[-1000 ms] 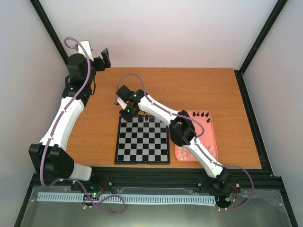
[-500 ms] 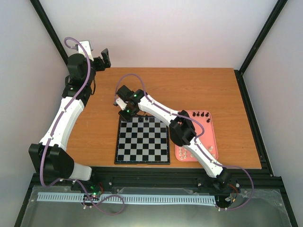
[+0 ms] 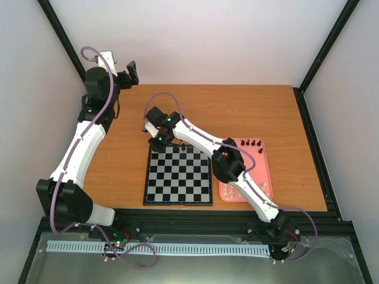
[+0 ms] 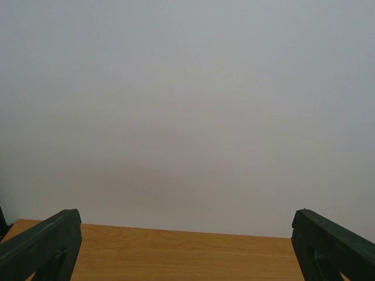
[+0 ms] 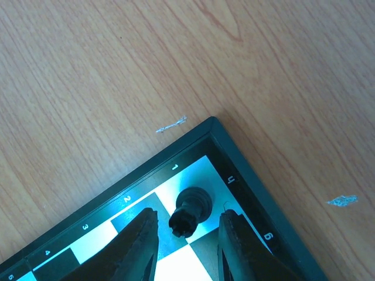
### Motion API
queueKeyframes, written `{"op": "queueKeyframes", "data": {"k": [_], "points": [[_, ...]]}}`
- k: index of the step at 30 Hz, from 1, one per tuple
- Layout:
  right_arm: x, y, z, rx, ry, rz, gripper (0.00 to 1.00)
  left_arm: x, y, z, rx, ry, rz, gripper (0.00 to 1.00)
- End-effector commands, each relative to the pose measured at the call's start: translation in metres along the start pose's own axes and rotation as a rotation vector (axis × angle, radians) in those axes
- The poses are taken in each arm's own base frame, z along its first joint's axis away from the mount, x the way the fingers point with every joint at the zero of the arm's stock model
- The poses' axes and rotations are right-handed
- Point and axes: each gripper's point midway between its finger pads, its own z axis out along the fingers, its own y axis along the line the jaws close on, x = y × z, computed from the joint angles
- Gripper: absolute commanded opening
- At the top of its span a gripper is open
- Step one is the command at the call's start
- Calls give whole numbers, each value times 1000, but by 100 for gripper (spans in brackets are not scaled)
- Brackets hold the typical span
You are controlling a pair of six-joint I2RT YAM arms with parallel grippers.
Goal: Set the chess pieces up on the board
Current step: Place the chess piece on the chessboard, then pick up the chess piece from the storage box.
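Note:
A black rook [image 5: 190,211] stands upright on the corner square of the board [image 5: 246,170]. My right gripper [image 5: 187,219] straddles it, open, with a gap on each side of the piece. From above, the right gripper [image 3: 155,141] hangs over the far left corner of the board [image 3: 177,180]. Two more dark chess pieces [image 3: 180,150] stand on the far row. My left gripper [image 3: 130,74] is raised at the far left of the table, open; its fingers [image 4: 41,246] hold nothing.
A pink tray [image 3: 260,168] lies right of the board, under the right arm. Black pieces [image 3: 251,144] stand at its far end and cream-white pieces [image 3: 228,190] at its near end. White walls close in the wooden table [image 3: 237,112].
The right gripper's jaws have drawn slightly apart around the rook. Neither arm has otherwise shifted.

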Motion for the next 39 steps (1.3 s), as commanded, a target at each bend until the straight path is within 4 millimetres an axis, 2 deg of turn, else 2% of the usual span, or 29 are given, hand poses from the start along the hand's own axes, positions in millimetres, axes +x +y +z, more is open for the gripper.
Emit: {"op": "queueKeyframes", "data": {"k": [1,4,11,17,20,24,27,28,32,35,39], "points": [[-7,2,-5,19,-31,-25,36,-10,-2,2,5,-31,23,100],[-9,3,-13,24,-43,-37,37,-9,-1,2,2,-30,23,100],[-12,6,-34,42,-68,-65,49,-8,-1,3,0,-27,24,100],[-18,9,-51,51,-107,-87,50,-9,-1,4,1,-26,24,100],[-23,6,-70,95,-132,-93,53,-9,-1,3,-2,-27,24,100],[-22,-13,-104,239,-173,-79,62,-10,1,3,-10,-29,24,100],[-2,-36,-119,321,-153,-15,65,-10,1,2,-11,-30,24,100],[3,-44,-130,340,-159,13,66,-11,1,1,-10,-32,22,100],[40,-86,-160,470,-169,135,82,-13,-1,-2,1,-41,18,100],[70,-113,-185,534,-196,236,99,-13,-3,-2,14,-43,11,100],[115,-145,-215,622,-215,361,100,-11,-7,2,36,-39,2,100]]}}
